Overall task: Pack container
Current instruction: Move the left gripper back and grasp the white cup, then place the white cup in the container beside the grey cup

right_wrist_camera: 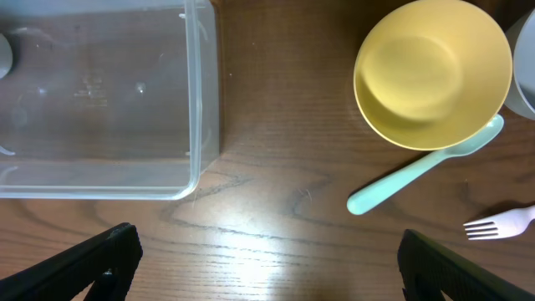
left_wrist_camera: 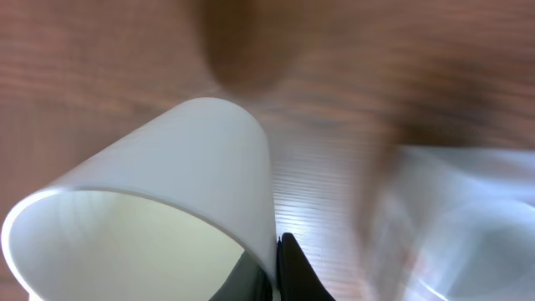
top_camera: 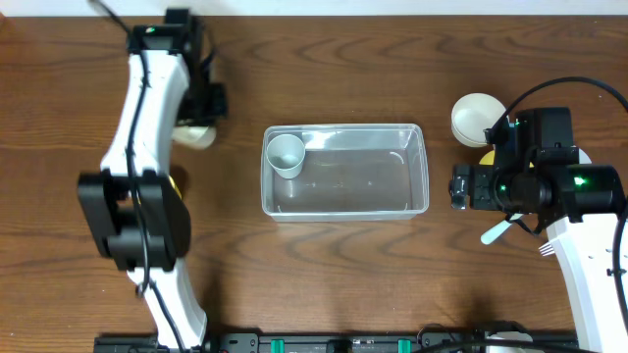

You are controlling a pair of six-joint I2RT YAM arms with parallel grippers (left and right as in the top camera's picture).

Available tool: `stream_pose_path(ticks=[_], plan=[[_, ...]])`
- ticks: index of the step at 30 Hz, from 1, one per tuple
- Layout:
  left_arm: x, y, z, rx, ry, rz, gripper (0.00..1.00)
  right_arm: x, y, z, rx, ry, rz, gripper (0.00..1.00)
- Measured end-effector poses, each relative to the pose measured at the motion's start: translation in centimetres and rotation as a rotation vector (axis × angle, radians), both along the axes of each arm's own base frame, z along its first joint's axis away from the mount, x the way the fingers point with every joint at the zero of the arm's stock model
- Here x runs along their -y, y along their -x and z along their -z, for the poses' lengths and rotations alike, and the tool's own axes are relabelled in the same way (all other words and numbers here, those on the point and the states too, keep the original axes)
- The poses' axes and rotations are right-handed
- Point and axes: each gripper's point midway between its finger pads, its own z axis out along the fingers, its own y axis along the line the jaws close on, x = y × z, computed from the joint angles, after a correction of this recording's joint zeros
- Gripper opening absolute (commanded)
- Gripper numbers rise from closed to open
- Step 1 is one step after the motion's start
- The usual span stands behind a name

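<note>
Left gripper (left_wrist_camera: 272, 269): fingers clamped on the wall of a tilted white cup (left_wrist_camera: 167, 176), left of the container (top_camera: 363, 181). Right gripper (right_wrist_camera: 267, 272): fingers wide apart, holding nothing, over the table (right_wrist_camera: 276, 209) between container and yellow bowl (right_wrist_camera: 430, 71). The container sits mid-table with a pale cup (top_camera: 286, 154) in one corner.

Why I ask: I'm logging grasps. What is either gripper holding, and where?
The left gripper pinches the white cup by its rim; the open right gripper holds nothing.
</note>
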Motion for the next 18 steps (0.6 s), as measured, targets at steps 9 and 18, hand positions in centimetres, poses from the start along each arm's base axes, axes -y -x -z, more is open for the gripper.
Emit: stream_pose_path(ticks=[9,18], plan=[[14.5,5.6,-9.1,0.219,0.054,0.424,0.06,0.0,-0.1,0.0,0.003,0.0,0.0,0.99],[21.2,8.9,-4.9,0.107,0.035,0.636,0.06,0.0,0.0,0.0,-0.001,0.0,0.0,0.99]])
